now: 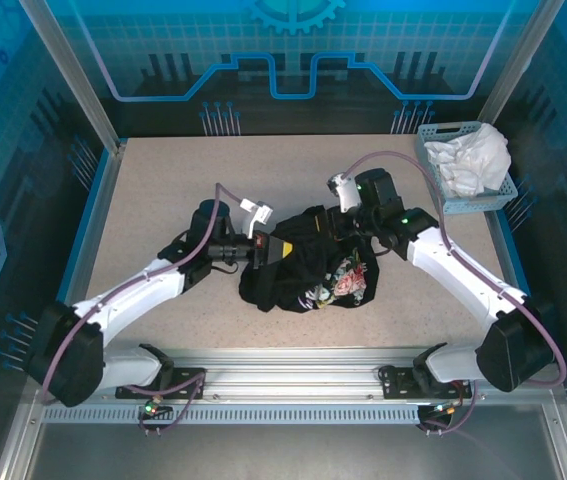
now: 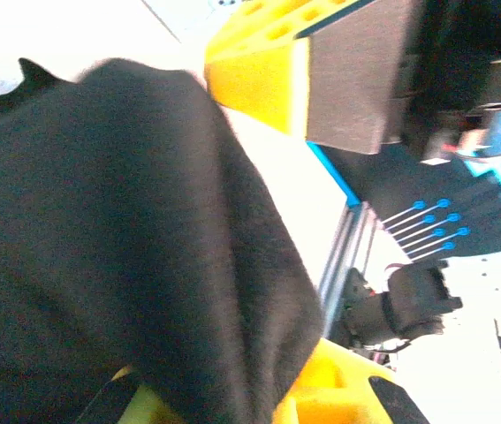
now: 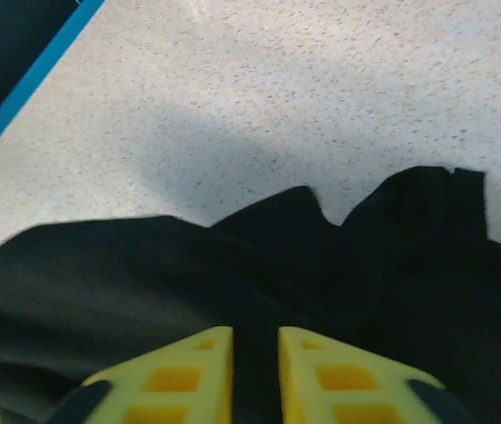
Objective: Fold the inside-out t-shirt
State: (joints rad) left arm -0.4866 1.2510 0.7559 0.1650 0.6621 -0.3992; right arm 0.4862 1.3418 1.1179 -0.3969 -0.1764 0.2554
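The inside-out t-shirt (image 1: 308, 262) lies crumpled in a black heap at mid-table, its red-and-white graphic (image 1: 348, 280) facing up on the near right side. My left gripper (image 1: 268, 245) reaches in level at the heap's left edge. In the left wrist view its yellow fingers (image 2: 347, 389) are shut on a thick fold of the t-shirt (image 2: 126, 247), which hides most of the jaws. My right gripper (image 1: 336, 222) sits at the heap's far right edge. Its fingertips (image 3: 206, 353) stand slightly apart over the black cloth (image 3: 232, 265), so the right gripper (image 3: 254, 334) is open and grips nothing.
A blue basket (image 1: 431, 135) holding a white garment (image 1: 475, 160) stands at the table's far right corner. Bare speckled tabletop (image 3: 277, 79) lies beyond the shirt. My right gripper's yellow-and-grey finger (image 2: 347, 79) looms close at the top of the left wrist view.
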